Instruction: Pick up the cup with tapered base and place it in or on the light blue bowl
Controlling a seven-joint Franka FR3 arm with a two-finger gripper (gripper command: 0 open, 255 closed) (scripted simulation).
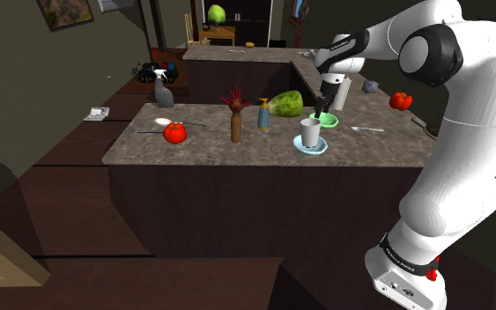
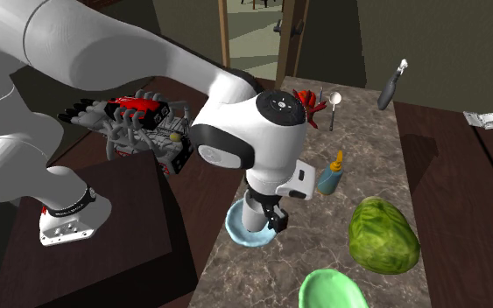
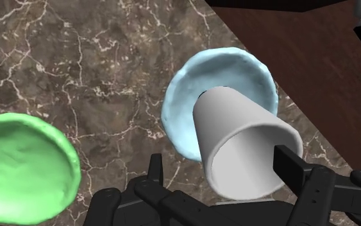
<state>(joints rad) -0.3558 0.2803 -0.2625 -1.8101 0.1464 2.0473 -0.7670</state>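
A plain white cup [image 1: 310,132], narrower at its base, stands upright in the light blue bowl [image 1: 311,146] near the counter's front edge. In the wrist view the cup [image 3: 236,144] sits in the blue bowl [image 3: 185,96] and lies between my two black fingers. One finger [image 3: 154,168] stands well clear of the cup; the other finger [image 3: 293,164] is at its rim. My gripper [image 3: 222,162] is open, just above the cup. In the shoulder view the gripper [image 1: 320,116] hangs right behind and above the cup. In the second exterior view the hand covers part of the cup above the blue bowl [image 2: 235,229].
A green bowl [image 1: 327,120] [image 3: 18,167] lies just behind the blue one. A green melon-like lump [image 1: 285,104], a blue bottle [image 1: 262,114], a brown vase with red flowers [image 1: 235,119] and a red tomato [image 1: 175,133] share the marble counter [image 1: 202,145].
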